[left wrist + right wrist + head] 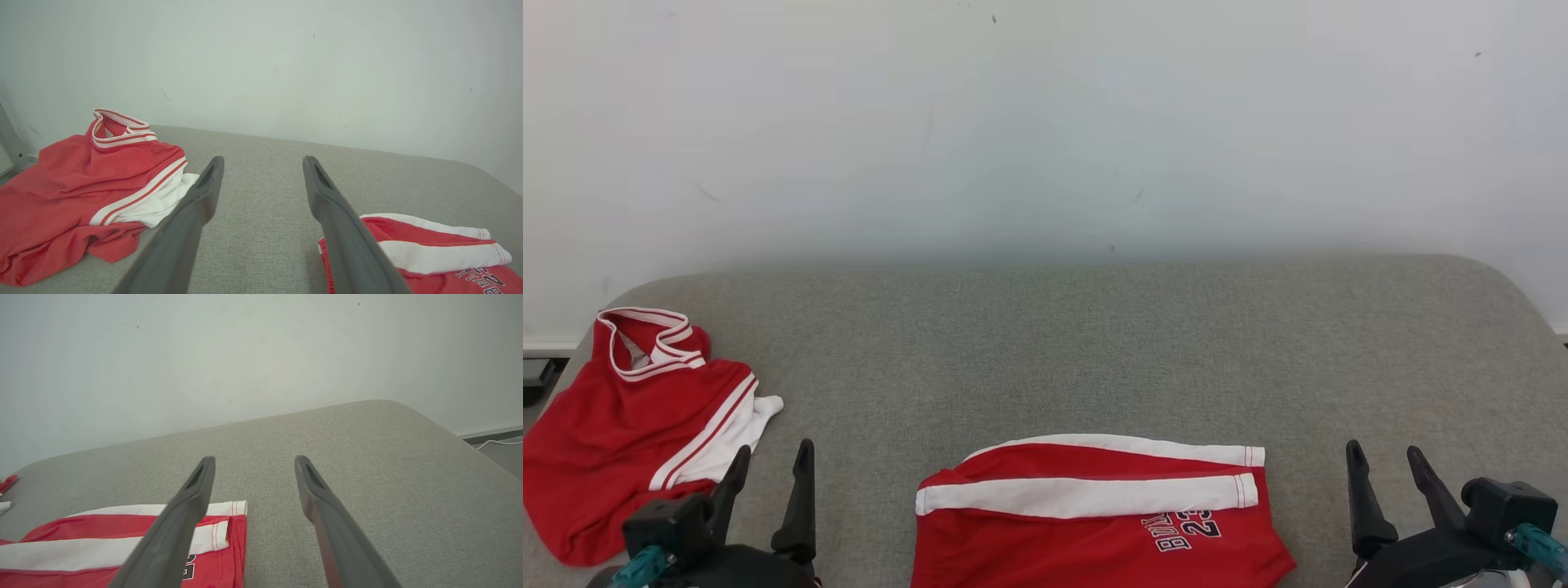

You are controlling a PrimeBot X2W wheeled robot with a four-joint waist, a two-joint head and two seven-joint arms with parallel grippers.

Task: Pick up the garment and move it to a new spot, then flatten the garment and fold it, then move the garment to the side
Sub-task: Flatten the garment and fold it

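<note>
Left gripper point(774, 447) and right gripper point(1384, 447) rise from the lower corners of my head view. Each has its jaws spread wide and holds nothing, and both hover clear of the cloth.

Between them, at the near edge of the grey fabric-covered bench point(1045, 351), lies the folded garment point(1094, 523). It is red and flat, with two white bands running across its far side. Each band ends in thin red stitching lines at the right. Dark lettering outlined in white sits near its right end, sideways to me. I read the letters "BUL" and the number "23"; the rest I cannot make out. In my right wrist view, one finger of that gripper covers most of this print.

Towards the bench's left end, well apart from the folded piece, lies a crumpled jersey point(629, 433). It is red, with white-and-red trim around its open collar and a white panel showing at its right side. The left gripper's fingertips stand just beside its near right corner.

Behind the bench stands a plain white wall point(1045, 122) bearing a few small dark marks.
</note>
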